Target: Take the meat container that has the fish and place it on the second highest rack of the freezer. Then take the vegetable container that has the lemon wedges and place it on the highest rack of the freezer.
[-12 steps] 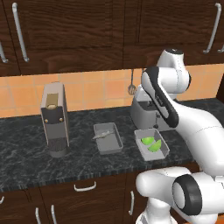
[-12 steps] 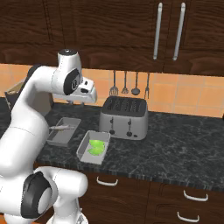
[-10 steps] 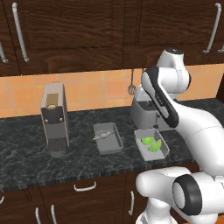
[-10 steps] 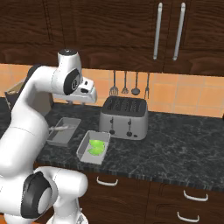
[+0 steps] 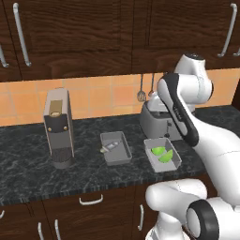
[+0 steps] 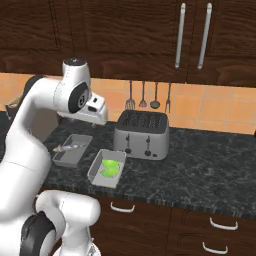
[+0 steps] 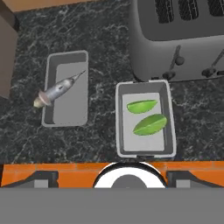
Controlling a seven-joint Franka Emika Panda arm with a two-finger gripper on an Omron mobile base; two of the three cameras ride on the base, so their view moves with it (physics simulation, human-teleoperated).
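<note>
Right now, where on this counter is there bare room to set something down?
Bare counter stretches right of the toaster, and more lies between the coffee machine and the meat container. It is crowded where the vegetable container sits close in front of the toaster, with a narrow strip between the two trays.

Even, soft rendered light, no glare. Dark upper cabinets (image 5: 93, 33) stay dim; orange backsplash (image 5: 108, 96) bright. Faint shadows under the toaster (image 6: 141, 134) and trays. Hand view slightly soft, low-res; no edge distortion, everything in focus.
</note>
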